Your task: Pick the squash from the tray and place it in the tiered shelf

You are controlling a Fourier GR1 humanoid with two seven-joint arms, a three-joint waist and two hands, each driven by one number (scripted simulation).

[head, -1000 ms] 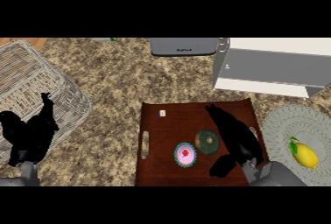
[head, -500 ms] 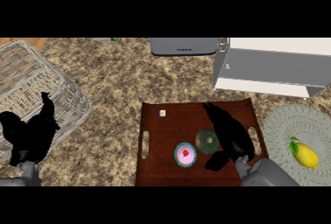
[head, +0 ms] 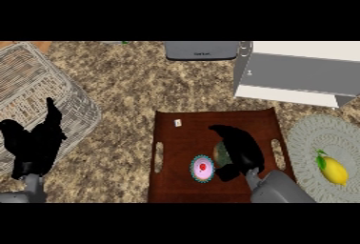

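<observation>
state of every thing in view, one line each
right hand: over the tray, fingers curled onto the squash
squash: on the tray, mostly hidden
left hand: open, resting at left
tray: flat on the counter
cupcake: upright on the tray
lemon: lying on the round mat

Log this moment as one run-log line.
right hand: curled over squash in tray | left hand: open, resting by basket | tiered shelf: squash not yet placed

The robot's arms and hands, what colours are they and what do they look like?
Both forearms are smooth plain grey and come up from the bottom edge. Each ends in an all-black hand with fingers and a thumb: the left hand at the left, the right hand over the brown tray. No cables, markings or sleeves show.
</observation>
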